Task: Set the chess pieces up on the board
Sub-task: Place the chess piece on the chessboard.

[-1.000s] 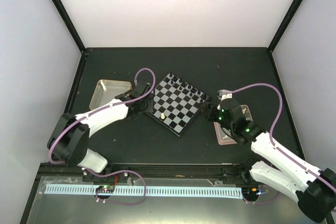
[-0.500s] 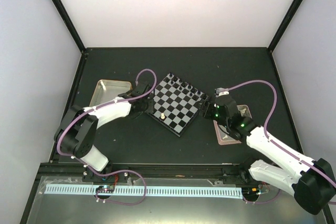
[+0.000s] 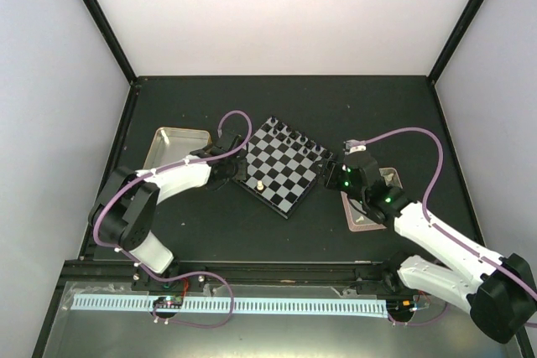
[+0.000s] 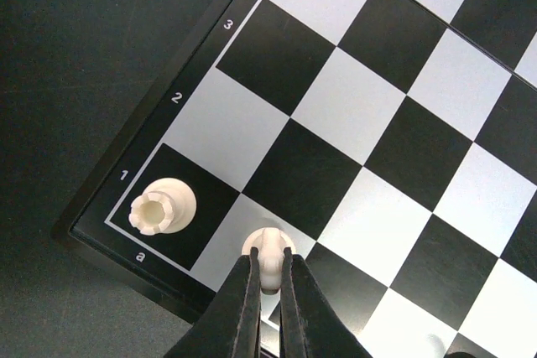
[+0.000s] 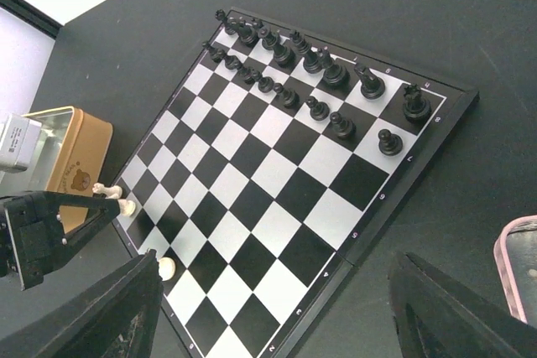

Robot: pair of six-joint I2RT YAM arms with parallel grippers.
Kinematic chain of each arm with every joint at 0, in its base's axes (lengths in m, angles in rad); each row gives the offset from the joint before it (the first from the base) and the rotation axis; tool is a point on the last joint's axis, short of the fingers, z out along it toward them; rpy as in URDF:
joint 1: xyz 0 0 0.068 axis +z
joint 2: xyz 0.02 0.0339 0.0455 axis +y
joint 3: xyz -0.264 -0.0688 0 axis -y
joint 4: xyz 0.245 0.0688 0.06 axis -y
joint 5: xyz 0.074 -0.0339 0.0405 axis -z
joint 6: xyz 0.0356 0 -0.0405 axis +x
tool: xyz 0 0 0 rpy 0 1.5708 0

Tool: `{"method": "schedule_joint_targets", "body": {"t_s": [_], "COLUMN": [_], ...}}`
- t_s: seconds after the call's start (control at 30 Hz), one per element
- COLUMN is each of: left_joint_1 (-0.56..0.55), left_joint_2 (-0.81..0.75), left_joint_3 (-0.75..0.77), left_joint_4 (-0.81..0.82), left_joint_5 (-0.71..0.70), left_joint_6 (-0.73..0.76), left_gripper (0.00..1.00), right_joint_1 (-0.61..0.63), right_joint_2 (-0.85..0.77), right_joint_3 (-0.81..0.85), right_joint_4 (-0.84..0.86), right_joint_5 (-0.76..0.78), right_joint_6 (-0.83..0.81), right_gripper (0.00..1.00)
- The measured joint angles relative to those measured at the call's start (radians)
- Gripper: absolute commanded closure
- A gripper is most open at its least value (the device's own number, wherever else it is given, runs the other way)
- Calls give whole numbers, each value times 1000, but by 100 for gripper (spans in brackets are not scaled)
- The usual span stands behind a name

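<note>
Pinching a knight (image 4: pixel 268 247), your left claw (image 4: pixel 268 267) sits over the board (image 4: pixel 403 90); right claw (image 5: pixel 273 257) spread; black pieces (image 5: pixel 310 73) ranked, white barely begun.

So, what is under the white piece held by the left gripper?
A pale square of the board, beside the corner square with the white rook. The white piece and the left gripper cover its middle, so contact cannot be seen.
</note>
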Motion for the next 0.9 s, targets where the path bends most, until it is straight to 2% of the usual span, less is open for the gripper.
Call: {"method": "schedule_joint_targets", "body": {"t_s": [0.43,0.57,0.9], "left_joint_1": [0,0,0], "left_joint_2": [-8,-12,-11], "left_joint_3": [-9,-13,-36], "left_joint_4": [0,-2,-51], "left_joint_5": [-3,-5,2], "left_joint_6": [-15,-21,-31], "left_gripper": [97,92,71], "right_joint_1": [0,0,0], "right_joint_2": [-23,-34,-34], "right_joint_3": [-1,-6,-8], "right_joint_4": [0,0,0], "right_joint_5": [-6,-7,-7], "right_joint_6": [0,0,0], "right_gripper": [25,25,25]}}
